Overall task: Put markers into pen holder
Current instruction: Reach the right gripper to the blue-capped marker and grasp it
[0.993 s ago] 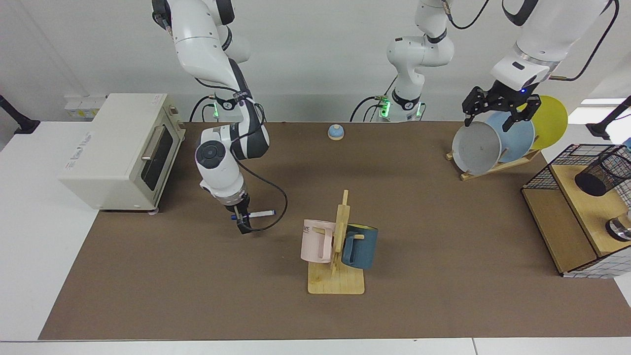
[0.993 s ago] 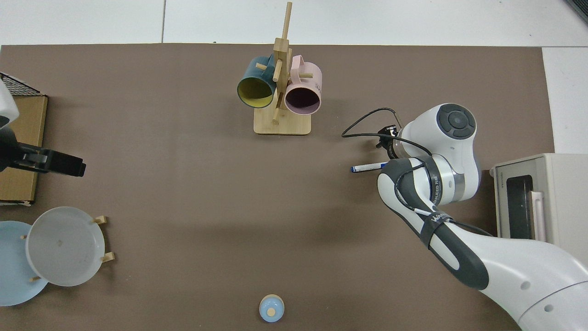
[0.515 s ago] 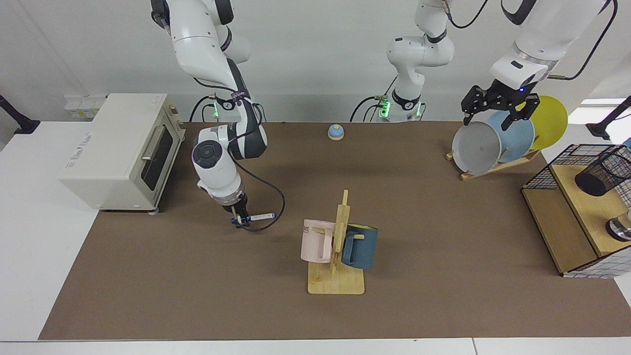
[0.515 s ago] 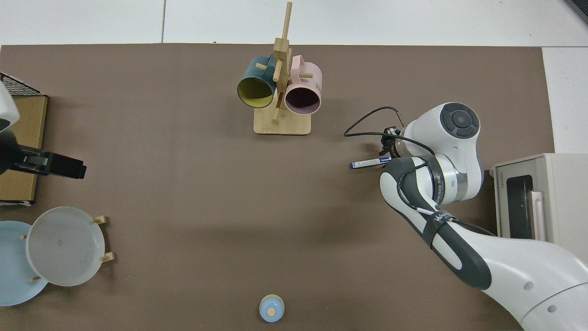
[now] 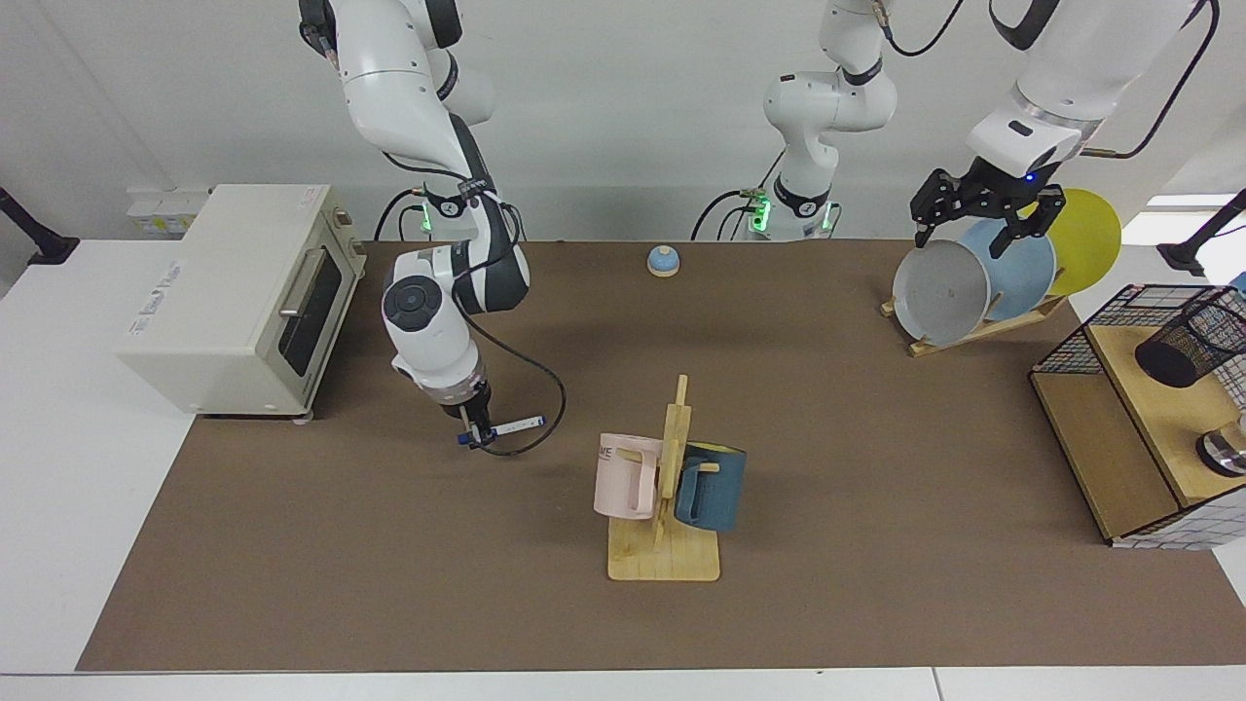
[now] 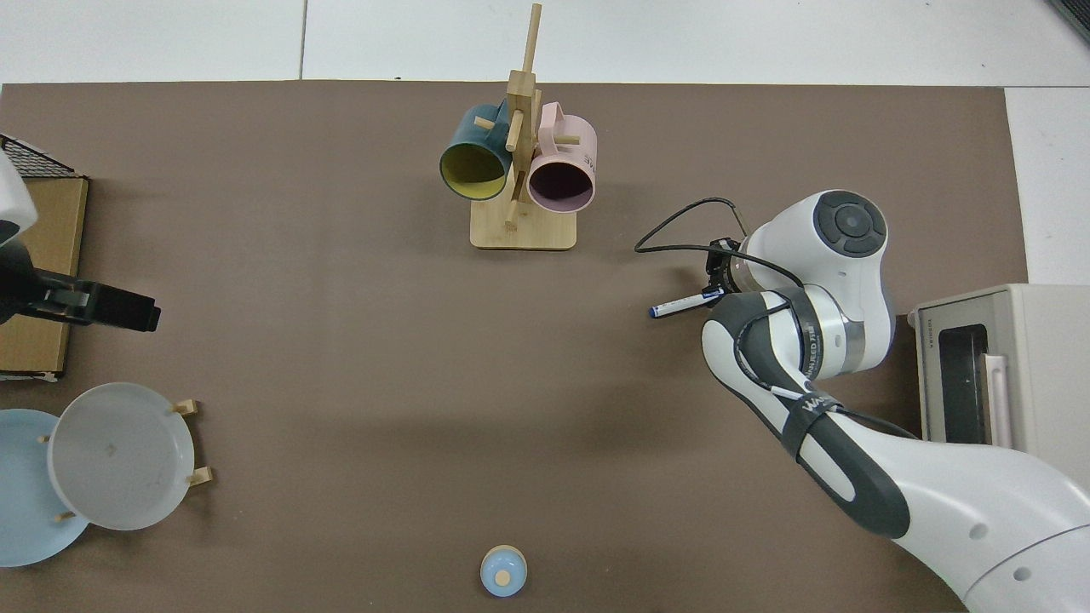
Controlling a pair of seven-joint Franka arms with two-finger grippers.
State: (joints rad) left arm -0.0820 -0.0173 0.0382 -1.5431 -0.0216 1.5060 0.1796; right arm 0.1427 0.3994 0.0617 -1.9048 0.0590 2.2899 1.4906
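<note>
My right gripper [image 5: 474, 435] [image 6: 714, 285] points down over the brown mat beside the toaster oven, shut on the blue-capped end of the marker [image 5: 518, 425] [image 6: 681, 304]. The white barrel sticks out sideways, slightly tilted, toward the mug rack. The pen holder [image 5: 1192, 346], a black mesh cup, rests tilted on the wooden wire-grid shelf [image 5: 1100, 458] at the far right of the facing view; the top view does not show it. My left gripper [image 5: 983, 216] [image 6: 119, 308] hangs open and holds nothing, above the plate rack, near the shelf.
A wooden mug rack [image 5: 664, 545] [image 6: 521, 230] with a pink mug [image 5: 623, 475] and a blue mug [image 5: 711, 487] stands mid-table. A toaster oven [image 5: 234, 292] sits beside my right arm. Plates [image 5: 942, 292] lean in a rack. A small blue bell [image 5: 663, 260] sits near the arm bases.
My right gripper has closed on the marker, and the marker's free end has tilted. The left gripper stayed still above the plates.
</note>
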